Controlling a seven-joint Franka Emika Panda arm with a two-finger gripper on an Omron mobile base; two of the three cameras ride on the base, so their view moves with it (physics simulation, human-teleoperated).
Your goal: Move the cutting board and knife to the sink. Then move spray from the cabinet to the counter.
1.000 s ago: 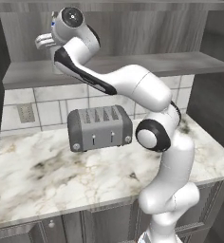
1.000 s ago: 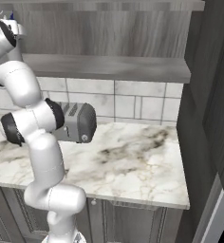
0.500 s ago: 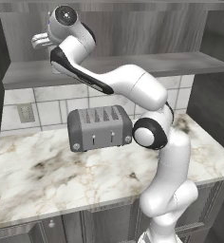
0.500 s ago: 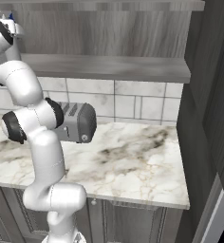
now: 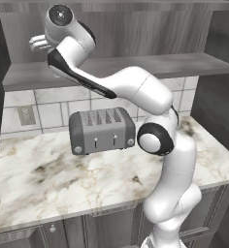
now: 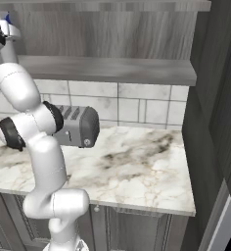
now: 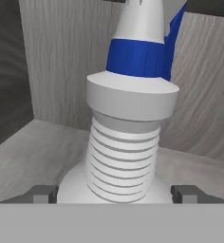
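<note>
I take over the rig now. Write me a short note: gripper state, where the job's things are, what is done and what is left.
Gripper: closed on the spray, one fingertip on each side of its body, below its ribbed neck.
Spray: upright in the gripper, at the cabinet shelf.
Counter: carries a toaster.
Cutting board, knife, sink: out of frame, so I cannot confirm that part.
Left: carry the spray out of the cabinet, set it on the counter.
</note>
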